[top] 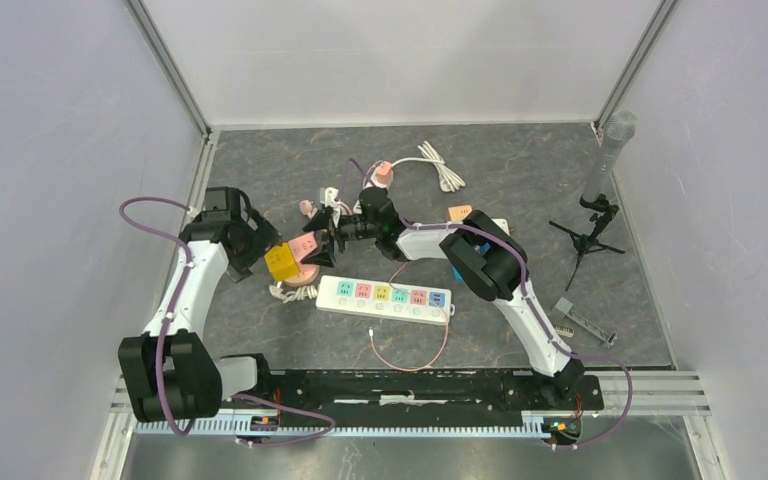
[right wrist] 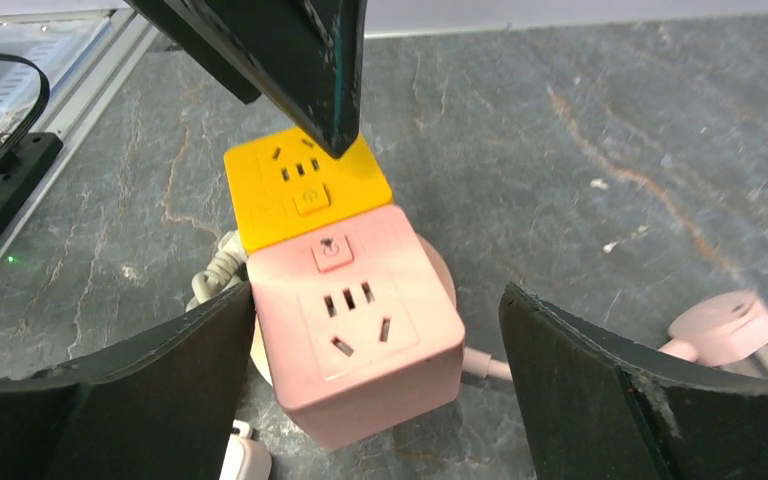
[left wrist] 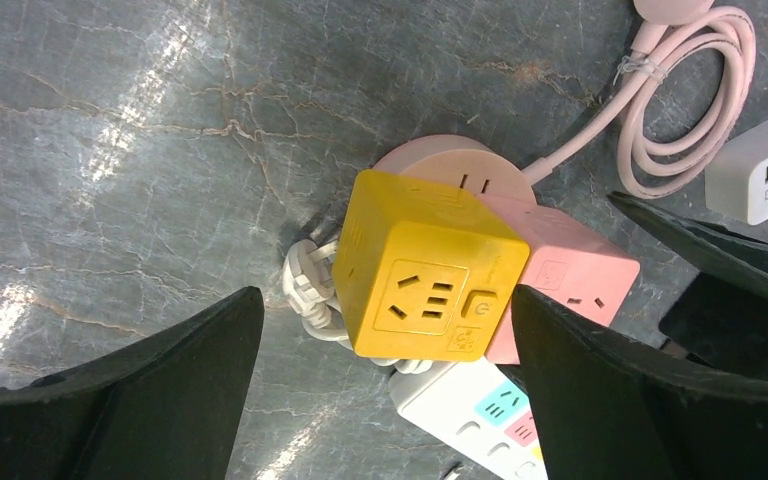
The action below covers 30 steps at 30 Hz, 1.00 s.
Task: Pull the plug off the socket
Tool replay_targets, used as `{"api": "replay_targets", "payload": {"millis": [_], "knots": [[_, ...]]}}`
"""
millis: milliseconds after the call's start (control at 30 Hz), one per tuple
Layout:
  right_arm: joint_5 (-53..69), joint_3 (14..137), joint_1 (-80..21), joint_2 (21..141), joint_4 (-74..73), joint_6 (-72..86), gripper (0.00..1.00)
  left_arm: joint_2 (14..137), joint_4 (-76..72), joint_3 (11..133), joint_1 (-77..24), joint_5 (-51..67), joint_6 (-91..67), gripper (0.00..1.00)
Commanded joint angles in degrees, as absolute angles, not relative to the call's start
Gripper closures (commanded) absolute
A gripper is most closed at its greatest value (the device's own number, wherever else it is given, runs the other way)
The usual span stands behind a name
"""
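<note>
Yellow cube socket point(left wrist: 425, 265) butted against pink cube socket point(right wrist: 355, 320), on round pink base point(left wrist: 440, 160), left-centre of worktop point(top: 520, 180) | left pincer point(left wrist: 385, 300) open wide, flanking yellow cube | right pincer point(right wrist: 375, 300) open wide, flanking pink cube

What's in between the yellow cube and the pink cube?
Nothing. The yellow cube and pink cube are pressed together side to side, with no gap showing. The right wrist view shows it best; the left wrist view agrees.

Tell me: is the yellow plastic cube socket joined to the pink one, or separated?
Joined: the yellow plastic cube socket sits flush against the pink cube socket, no gap. The seam is visible.
</note>
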<state>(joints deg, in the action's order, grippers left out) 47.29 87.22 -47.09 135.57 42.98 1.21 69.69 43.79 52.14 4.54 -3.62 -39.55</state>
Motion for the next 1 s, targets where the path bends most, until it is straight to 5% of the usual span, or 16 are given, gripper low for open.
{"api": "replay_targets", "payload": {"millis": [0,300,800,967], "knots": [[48.28,89.16,-47.41,136.91,42.63,3.63,0.07,70.29,43.63,54.4,4.93,-1.38,-37.74,0.0],[43.87,83.7,-51.35,132.55,36.72,-10.78,0.18,69.1,42.11,52.7,4.99,2.09,-38.67,0.01],[31.62,77.42,-52.21,130.78,51.77,-2.87,0.68,67.87,41.88,49.91,4.99,-0.53,-39.01,0.01],[32.18,76.7,-52.13,130.6,52.62,-3.95,0.66,66.96,41.22,48.63,4.94,-0.27,-39.14,0.07]]}}
